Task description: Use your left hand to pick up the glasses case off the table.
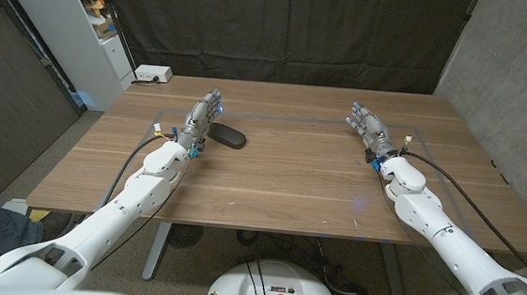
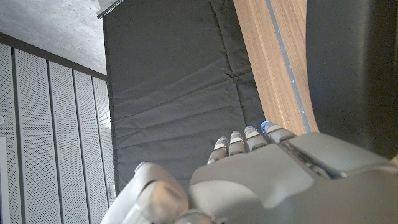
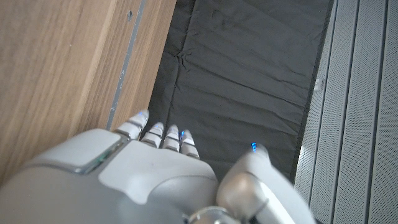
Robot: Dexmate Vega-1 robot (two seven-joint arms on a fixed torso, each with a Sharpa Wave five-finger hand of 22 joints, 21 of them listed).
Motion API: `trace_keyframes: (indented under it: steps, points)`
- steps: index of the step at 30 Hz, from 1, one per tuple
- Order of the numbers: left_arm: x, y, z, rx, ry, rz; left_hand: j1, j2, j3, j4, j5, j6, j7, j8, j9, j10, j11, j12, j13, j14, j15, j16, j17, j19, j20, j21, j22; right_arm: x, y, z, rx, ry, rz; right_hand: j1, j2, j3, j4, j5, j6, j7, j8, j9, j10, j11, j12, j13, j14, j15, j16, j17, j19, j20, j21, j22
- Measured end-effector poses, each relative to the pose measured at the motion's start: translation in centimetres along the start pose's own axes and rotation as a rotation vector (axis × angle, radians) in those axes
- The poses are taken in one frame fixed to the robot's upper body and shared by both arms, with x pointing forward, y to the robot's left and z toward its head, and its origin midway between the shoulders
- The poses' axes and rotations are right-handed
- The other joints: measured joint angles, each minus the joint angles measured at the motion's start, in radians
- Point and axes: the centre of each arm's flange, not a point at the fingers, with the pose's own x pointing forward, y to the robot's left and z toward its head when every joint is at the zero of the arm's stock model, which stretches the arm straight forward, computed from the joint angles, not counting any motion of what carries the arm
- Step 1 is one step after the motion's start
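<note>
The glasses case (image 1: 229,136) is a dark, elongated case lying on the wooden table (image 1: 289,178), left of the middle. My left hand (image 1: 205,115) stands just to its left and slightly beyond it, fingers straight and apart, holding nothing; I cannot tell whether it touches the case. In the left wrist view my left hand (image 2: 267,180) reaches along the table, and a dark blurred shape (image 2: 351,68), probably the case, sits close beside it. My right hand (image 1: 367,125) stands open on the right side of the table, far from the case, also visible as right hand (image 3: 143,174).
A white box (image 1: 152,74) sits at the table's back left corner. A white shelf unit (image 1: 86,11) stands beyond the left edge. A black curtain (image 1: 292,27) hangs behind the table. Thin blue tape lines (image 1: 285,117) mark the tabletop.
</note>
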Motion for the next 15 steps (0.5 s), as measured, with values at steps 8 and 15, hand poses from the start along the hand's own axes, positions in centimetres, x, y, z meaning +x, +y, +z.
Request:
trace_keyframes:
  steps: [8,15]
  points:
    - [-0.15,-0.08,0.14,0.0,0.001,-0.003,0.0,0.0,0.0,0.0,0.0,0.0,0.0,0.0,0.0,0.005,0.005,0.0,0.0,0.0,0.0,0.0,0.0,0.0,0.0,0.0,0.0,-0.09,-0.05,0.07,0.001,-0.001,-0.001,0.0,0.0,0.0,0.0,0.0,0.004,0.004,0.0,0.0,0.0,0.0,0.0,-0.003,0.0,0.0,0.0,0.0,0.0,0.0,0.0,0.0]
    - [-0.14,-0.2,0.19,0.001,0.004,-0.008,0.004,0.004,0.0,0.0,0.0,0.006,0.005,0.0,0.0,0.009,0.009,0.004,0.0,0.0,0.0,0.0,0.0,-0.003,0.008,0.0,0.0,-0.21,-0.01,0.13,0.002,-0.004,-0.002,0.0,0.0,0.0,0.0,0.0,0.003,0.004,0.0,-0.001,0.0,0.0,0.0,-0.003,0.0,0.0,0.0,0.0,0.0,0.0,0.0,0.0]
